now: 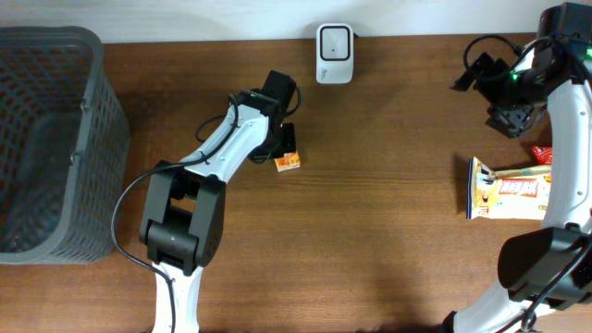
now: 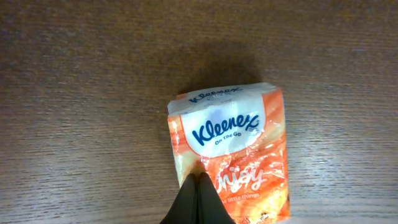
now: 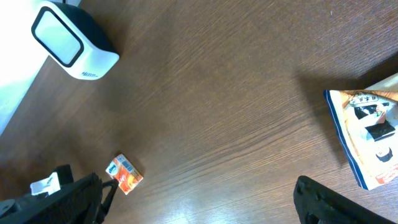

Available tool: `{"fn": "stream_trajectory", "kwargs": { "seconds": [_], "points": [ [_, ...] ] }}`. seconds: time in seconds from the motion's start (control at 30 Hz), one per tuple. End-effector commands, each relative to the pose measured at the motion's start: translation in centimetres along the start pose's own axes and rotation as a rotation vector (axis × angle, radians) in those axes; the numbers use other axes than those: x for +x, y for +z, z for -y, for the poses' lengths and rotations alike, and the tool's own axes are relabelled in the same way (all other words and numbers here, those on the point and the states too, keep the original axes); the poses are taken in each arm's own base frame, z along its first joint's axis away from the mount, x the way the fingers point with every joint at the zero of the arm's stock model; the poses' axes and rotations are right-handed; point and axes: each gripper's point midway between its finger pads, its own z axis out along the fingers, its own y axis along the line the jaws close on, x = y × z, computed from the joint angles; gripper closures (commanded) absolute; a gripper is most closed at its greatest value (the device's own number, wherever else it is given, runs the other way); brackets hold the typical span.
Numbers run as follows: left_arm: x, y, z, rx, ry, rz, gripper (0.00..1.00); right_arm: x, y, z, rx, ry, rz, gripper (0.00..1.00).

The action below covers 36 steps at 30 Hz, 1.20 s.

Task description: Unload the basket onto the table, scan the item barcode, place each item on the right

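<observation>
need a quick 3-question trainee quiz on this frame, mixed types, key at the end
1. True or false: the right gripper is shut.
2. Where does the white scanner stand in the overhead view? A) top centre B) bottom left C) bottom right
3. Fill in: the orange tissue pack at the left gripper carries the brand name ____.

Key
1. False: its fingers stand wide apart.
2. A
3. Kleenex
</observation>
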Motion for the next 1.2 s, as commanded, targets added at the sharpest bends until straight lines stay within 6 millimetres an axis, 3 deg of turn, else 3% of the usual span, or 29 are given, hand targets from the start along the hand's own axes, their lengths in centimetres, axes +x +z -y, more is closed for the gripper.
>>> {"fn": "stream_trajectory", "kwargs": {
  "seconds": [0.0, 0.27, 0.53, 0.93, 1.07, 1.17],
  "points": [
    [0.8, 1.2, -0.8, -0.02, 0.007, -0.02, 1.0, 0.1, -0.4, -0.5, -0.013, -0.011, 0.003, 0.02],
    [1.7, 2.6, -1.9, -0.059, 0.007, -0.024, 1.0, 0.1, -0.4, -0.5, -0.013, -0.011, 0.003, 0.02],
    [1.2, 2.6, -3.5, -0.151, 0.003, 0.009, 1.0, 0.1, -0.4, -0.5, -0.013, -0.011, 0.003, 0.01],
    [1.3, 2.7, -3.8, -0.161, 0.004, 0.008, 1.0, 0.1, -0.4, -0.5, -0.012, -0.011, 0.003, 0.02],
    [0.6, 0.9, -3.1, -0.14, 0.0, 0.005, 1.0, 0.1, -0.4, -0.5, -0.013, -0.011, 0.003, 0.02],
    [-0.7, -2.3, -0.8, -0.037, 0.005, 0.017, 1.0, 0.1, -0.4, -0.5, -0.012, -0.011, 0.003, 0.02]
  ]
}}
